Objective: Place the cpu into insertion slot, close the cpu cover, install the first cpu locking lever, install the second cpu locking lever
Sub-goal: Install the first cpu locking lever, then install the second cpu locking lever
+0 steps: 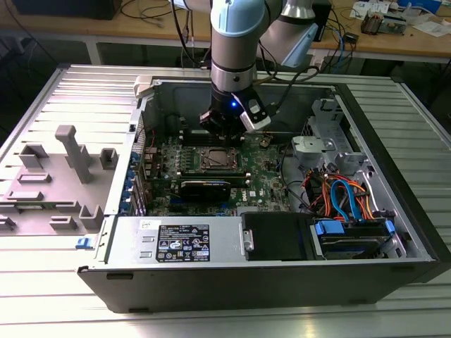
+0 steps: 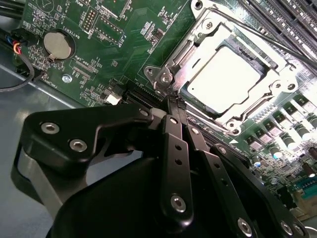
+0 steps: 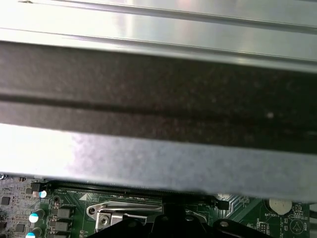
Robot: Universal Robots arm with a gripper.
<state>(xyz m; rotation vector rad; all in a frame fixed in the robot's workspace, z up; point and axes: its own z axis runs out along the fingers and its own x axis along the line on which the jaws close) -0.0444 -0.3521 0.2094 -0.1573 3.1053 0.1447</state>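
So the tool [image 2: 174, 101] is seen down inside the open PC case [image 1: 394, 211], parked right at one corner of the insertion slot [image 2: 195, 37]. In the second wrist view its two black fingers [image 2: 176, 148] are pressed together with basically no gap left, and nothing is gripped between them; the tips are set against the metal at the slot's corner, though whether real contact is made can't be told for sure.

The cpu [image 2: 225, 74] is already seated in the slot, just beyond the tool's tips, its pale metal top showing through the big cut-out. The cpu cover [image 2: 262, 101] is folded down flat over it, framing the chip on all sides. A thin wire lever [image 2: 257, 33] is seen running along the far side of the slot from the tool; whether it's latched can't be made out.

In the exterior view the same socket [image 1: 215, 160] sits on the green motherboard [image 1: 264, 179] right under the tool [image 1: 224, 130], with the arm [image 1: 232, 42] coming straight down from above. A coin battery [image 2: 58, 43] is spotted off to the side of the tool, well apart from the slot.
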